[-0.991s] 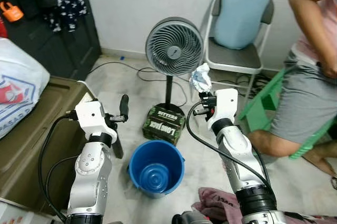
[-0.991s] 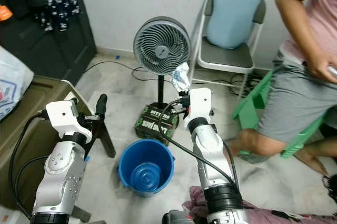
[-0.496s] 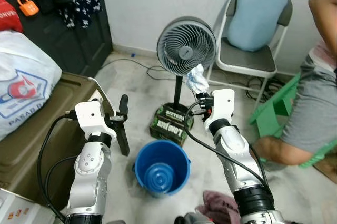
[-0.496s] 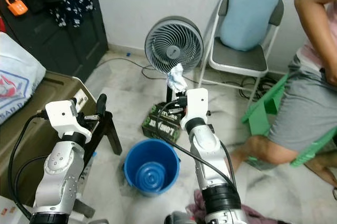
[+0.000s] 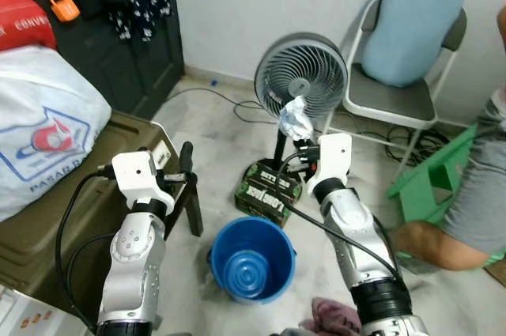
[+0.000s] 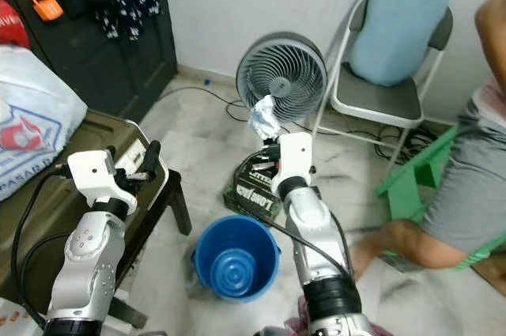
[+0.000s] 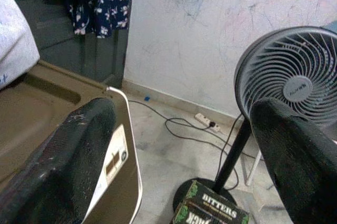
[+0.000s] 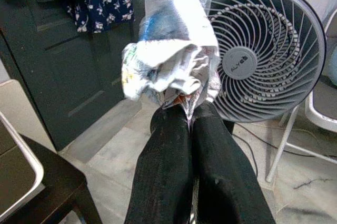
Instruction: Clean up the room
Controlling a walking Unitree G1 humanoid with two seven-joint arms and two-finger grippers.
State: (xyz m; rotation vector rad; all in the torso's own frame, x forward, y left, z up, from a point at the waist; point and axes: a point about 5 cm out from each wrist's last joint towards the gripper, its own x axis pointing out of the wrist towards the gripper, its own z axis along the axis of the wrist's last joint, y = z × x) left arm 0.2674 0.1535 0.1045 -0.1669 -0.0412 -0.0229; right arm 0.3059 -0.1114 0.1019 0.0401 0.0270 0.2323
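A crumpled white and silver wrapper (image 5: 296, 117) is pinched in my right gripper (image 8: 188, 112), which is shut on it and held up in front of the grey fan (image 5: 301, 77). The wrapper (image 8: 168, 50) sticks out above the closed black fingers (image 8: 163, 161). A blue bucket (image 5: 273, 229) stands on the floor below and between my arms, a little nearer than the wrapper. My left gripper (image 5: 180, 164) is raised at the left beside the brown chest, open, nothing between its fingers (image 7: 79, 145).
A green "Bitters" box (image 5: 269, 190) lies at the fan's foot. A brown chest (image 5: 55, 217) with a white bag (image 5: 43, 130) stands on the left. A folding chair (image 5: 395, 99), a green stool (image 5: 431, 182) and a person's leg (image 5: 451, 233) are on the right. Pink cloth (image 5: 336, 316) lies near my feet.
The camera has turned left, so fan, bucket and chair sit further right in the picture. Both arms keep their pose and the wrapper stays in the right gripper.
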